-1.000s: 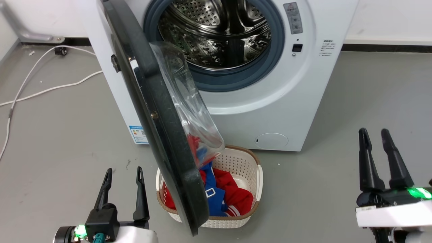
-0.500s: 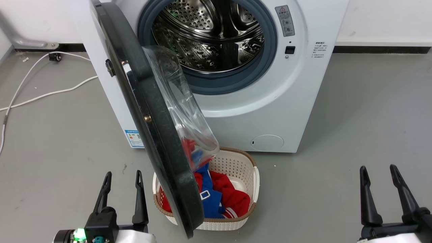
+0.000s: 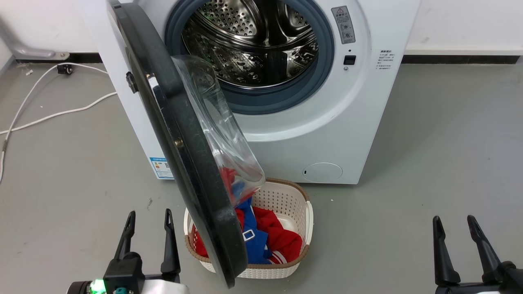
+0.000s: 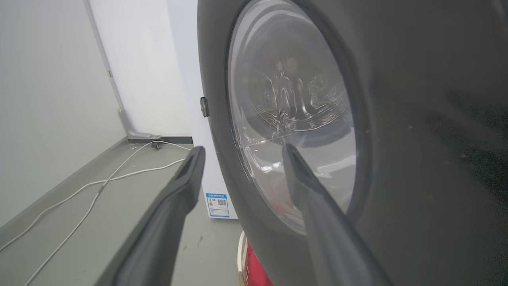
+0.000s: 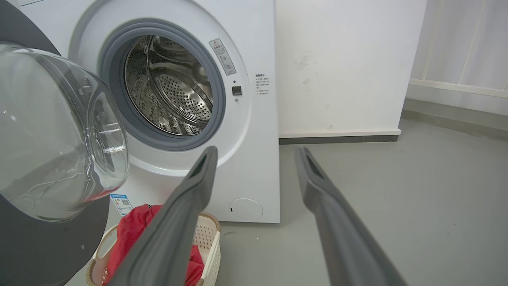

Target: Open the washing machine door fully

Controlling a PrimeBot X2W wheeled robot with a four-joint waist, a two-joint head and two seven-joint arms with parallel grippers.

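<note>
Head view centre: washing machine door point(image 3: 192, 171) half-swung; left gripper point(image 3: 149, 212) and right gripper point(image 3: 453, 218) gape empty; next, likely push it wider.

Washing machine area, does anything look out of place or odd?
Nothing looks spilled or damaged. The basket sits right before the machine, its left side beneath the part-open door. A white cable trails loose across the floor at left.
</note>
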